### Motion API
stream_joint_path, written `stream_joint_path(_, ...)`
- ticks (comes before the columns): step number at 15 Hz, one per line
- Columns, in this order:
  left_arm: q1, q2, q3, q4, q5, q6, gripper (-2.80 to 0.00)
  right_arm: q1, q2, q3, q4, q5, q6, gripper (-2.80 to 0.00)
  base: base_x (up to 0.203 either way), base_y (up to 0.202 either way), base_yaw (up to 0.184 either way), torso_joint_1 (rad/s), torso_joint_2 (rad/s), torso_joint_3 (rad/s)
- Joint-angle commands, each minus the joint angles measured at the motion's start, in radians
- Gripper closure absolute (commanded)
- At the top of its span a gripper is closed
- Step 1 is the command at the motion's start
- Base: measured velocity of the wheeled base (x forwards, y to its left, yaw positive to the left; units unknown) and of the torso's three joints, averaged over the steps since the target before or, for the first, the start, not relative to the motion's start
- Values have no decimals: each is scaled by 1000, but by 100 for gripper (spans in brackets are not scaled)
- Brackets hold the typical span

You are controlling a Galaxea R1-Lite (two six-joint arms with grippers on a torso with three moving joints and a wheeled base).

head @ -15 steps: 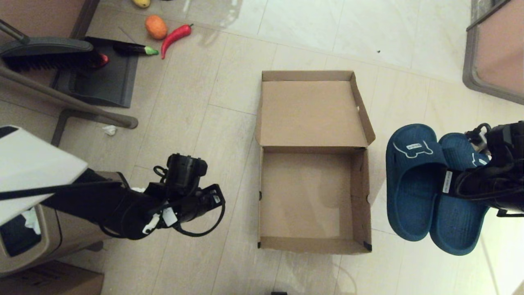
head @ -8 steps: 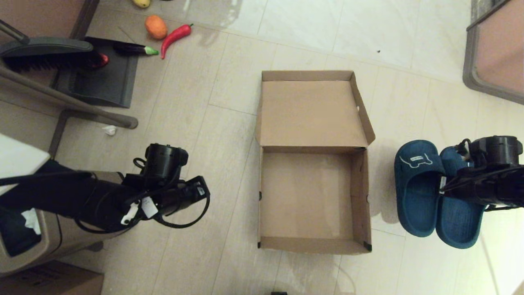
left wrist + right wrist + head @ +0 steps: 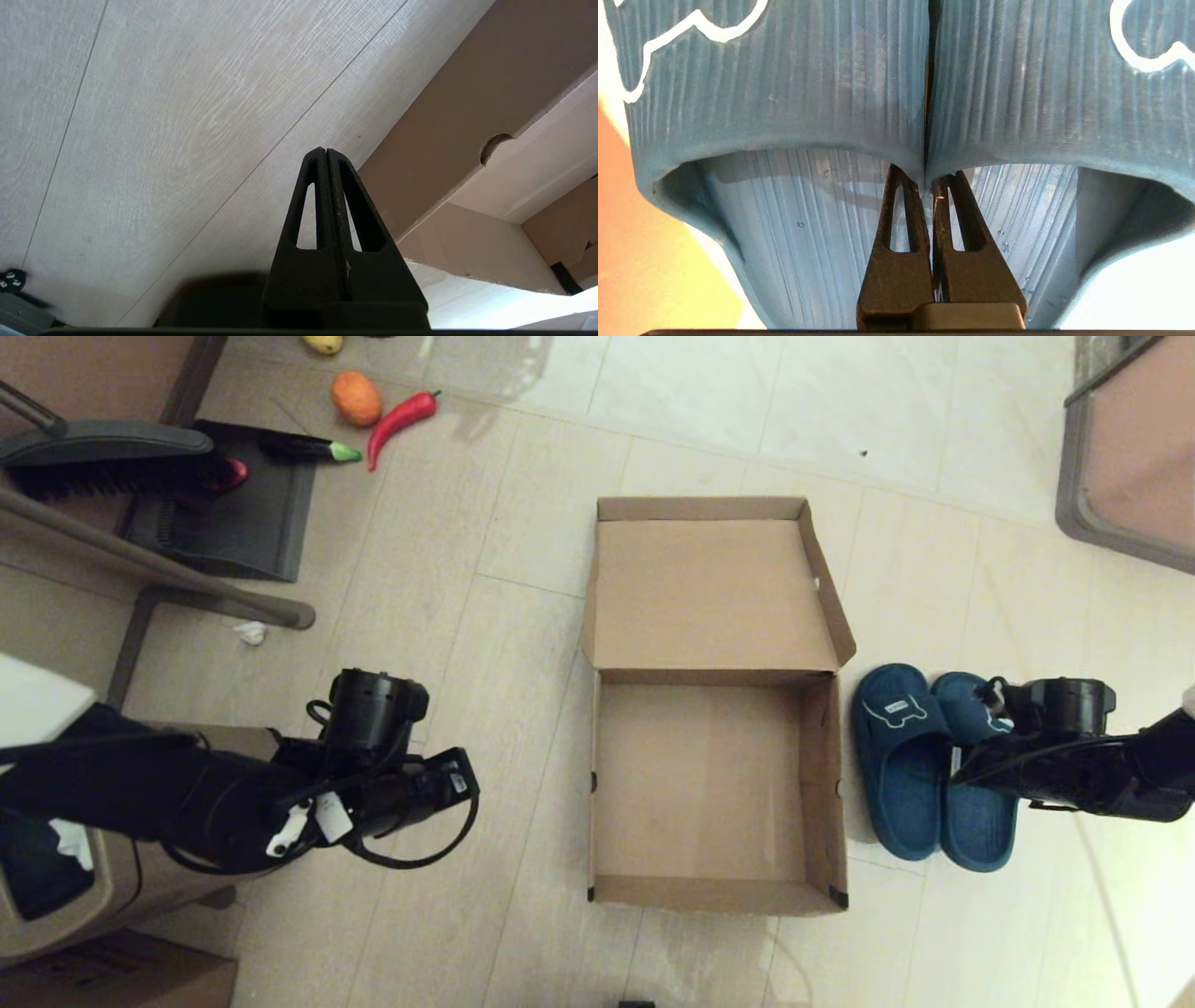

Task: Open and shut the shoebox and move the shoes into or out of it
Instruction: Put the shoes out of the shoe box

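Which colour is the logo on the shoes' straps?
White outline on the dark blue shoes, clearest in the right wrist view.

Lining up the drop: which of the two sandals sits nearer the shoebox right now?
The sandal on the left of the pair, its white logo fully showing, lies beside the shoebox wall. The other sandal is partly hidden under the right hand.

Black arms trail looped cables; each end effector (image 3: pixel 926 184) has slotted triangular fingers.

Tiled floor (image 3: pixel 523 644) bears open shoebox (image 3: pixel 714 784), shoes (image 3: pixel 901 765), dustpan (image 3: pixel 233 513)
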Motion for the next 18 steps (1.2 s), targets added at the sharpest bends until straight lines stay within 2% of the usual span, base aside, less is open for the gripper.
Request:
stream_joint_path(1, -2, 6, 4, -2, 5, -3, 0, 0, 45, -18, -3, 2, -1, 0, 0, 0, 0, 0, 0, 0)
stream_joint_path(11, -2, 11, 17, -5, 24, -9, 0, 2, 57, -34, -23, 3, 27, 0, 0, 0, 0, 0, 0, 0)
stream_joint_path(15, -2, -1, 86, -24, 25, -12, 0, 2, 58, -39, -22, 2, 26, 0, 0, 0, 0, 0, 0, 0)
stream_joint_path(16, -2, 4, 87, -27, 25, -13, 0, 0, 61, -42, -22, 2, 24, -280, 0, 0, 0, 0, 0, 0)
stream_joint_path(18, -2, 13, 82, -27, 24, -13, 0, 0, 66, -51, -22, -3, 27, -280, 0, 0, 0, 0, 0, 0)
